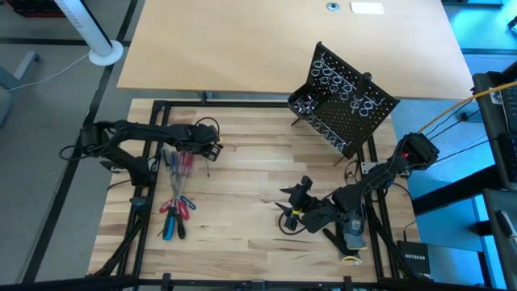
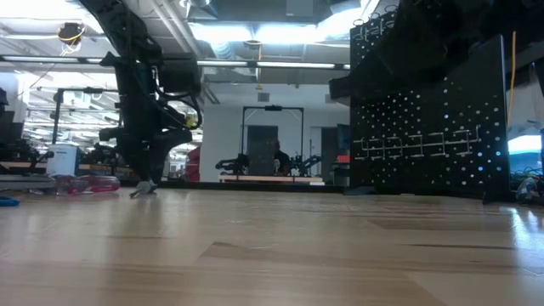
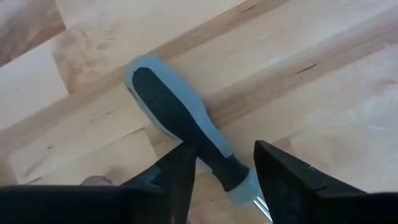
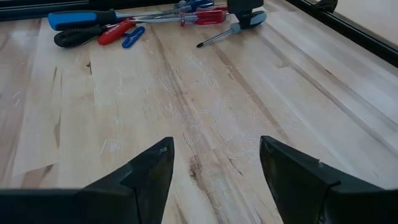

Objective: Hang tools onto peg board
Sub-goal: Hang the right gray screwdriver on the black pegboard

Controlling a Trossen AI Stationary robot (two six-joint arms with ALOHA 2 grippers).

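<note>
Item: grey-and-black screwdriver [image 3: 177, 127], one. Lies flat on the wooden desk [image 1: 242, 210], handle across a plank seam, metal shaft running out beneath the wrist. In the right wrist view it shows far off with its tip [image 4: 200, 45] pointing out onto bare wood.

Left claw [image 3: 221, 171]: lowered over this screwdriver at the desk's left side. Fingers straddle the narrow neck of the handle, one on each side. The fingers stand partly apart; one looks to touch the handle, the other shows a sliver of gap. Handle not lifted; whether the grip has closed on it cannot be told.

Remaining tools [image 1: 176, 202]: a loose pile just beside the left claw, toward the desk's front-left. Red handles, several; blue handles, at least two; one black handle seen in the right wrist view. Exact count unclear, since they overlap.

Peg board [image 1: 347, 101]: one. Black perforated panel with rows of silver wire rings, standing at the desk's far right, well apart from the tools.

Right claw [image 4: 214, 168]: one, near the desk's front-right, fingers spread wide, holding nothing, over bare wood.
</note>
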